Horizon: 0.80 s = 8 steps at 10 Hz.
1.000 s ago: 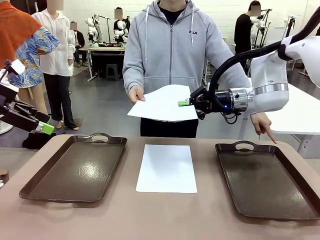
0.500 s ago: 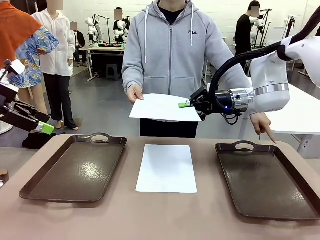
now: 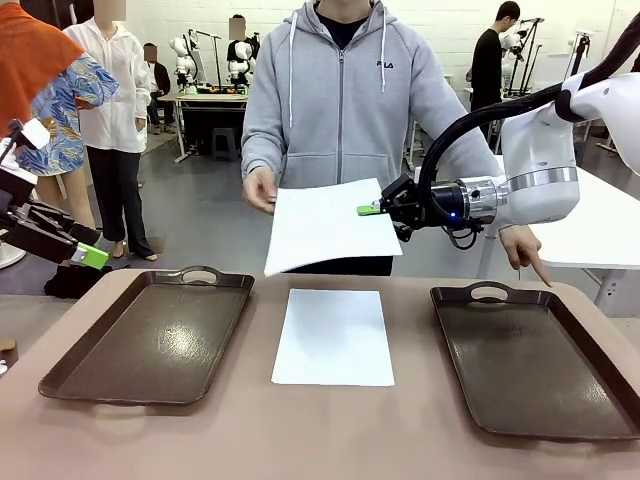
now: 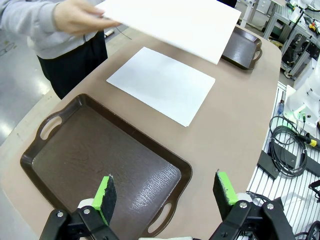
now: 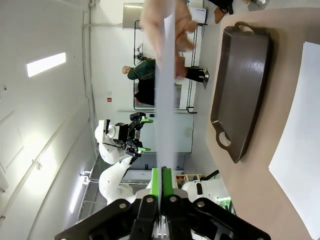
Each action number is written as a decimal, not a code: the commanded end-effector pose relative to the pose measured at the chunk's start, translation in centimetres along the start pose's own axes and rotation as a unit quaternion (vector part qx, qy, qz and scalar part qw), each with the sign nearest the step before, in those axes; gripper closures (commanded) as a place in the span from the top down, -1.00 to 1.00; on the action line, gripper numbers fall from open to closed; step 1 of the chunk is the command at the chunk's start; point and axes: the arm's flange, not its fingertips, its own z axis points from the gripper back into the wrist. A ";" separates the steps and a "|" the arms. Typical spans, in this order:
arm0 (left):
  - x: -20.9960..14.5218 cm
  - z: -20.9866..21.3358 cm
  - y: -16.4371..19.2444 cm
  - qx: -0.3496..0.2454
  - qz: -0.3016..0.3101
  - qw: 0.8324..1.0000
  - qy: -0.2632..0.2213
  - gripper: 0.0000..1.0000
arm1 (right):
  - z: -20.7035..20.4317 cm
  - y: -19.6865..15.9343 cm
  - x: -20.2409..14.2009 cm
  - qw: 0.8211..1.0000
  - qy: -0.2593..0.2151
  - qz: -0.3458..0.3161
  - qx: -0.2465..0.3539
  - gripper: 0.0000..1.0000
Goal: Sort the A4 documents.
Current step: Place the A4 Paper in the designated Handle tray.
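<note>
Right jaws are pinched shut on the edge of a sheet (image 3: 325,225) that looks floppy and light, so an edge grip seems fine; left jaws wide open, empty.

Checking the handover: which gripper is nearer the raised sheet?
Right. The right gripper is clamped on the raised sheet at its edge. The left gripper hangs open out by the left tray, well away from the sheet.

The right tray (image 3: 540,370) ran off the front view's right edge. In the right wrist view, the held sheet (image 5: 165,100) was a blurred, edge-on strip.
</note>
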 end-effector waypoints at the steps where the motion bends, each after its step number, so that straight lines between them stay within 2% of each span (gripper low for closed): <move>1: -0.2 0.0 0.2 -0.007 -0.008 1.000 -0.007 1.00 | -0.1 0.2 0.2 1.000 -0.011 0.000 0.005 -1.00; 4: -0.2 0.0 0.2 -0.007 -0.008 1.000 -0.007 1.00 | 0.0 0.0 0.0 1.000 0.000 0.000 0.000 -0.98; 7: -0.2 0.0 0.2 -0.007 -0.008 1.000 -0.007 1.00 | 3.5 3.8 -4.1 0.999 0.025 0.034 -0.008 -0.98; 8: -0.2 0.0 0.2 -0.007 -0.008 1.000 -0.007 1.00 | 5.3 4.1 -5.1 0.998 0.051 0.033 -0.019 -0.98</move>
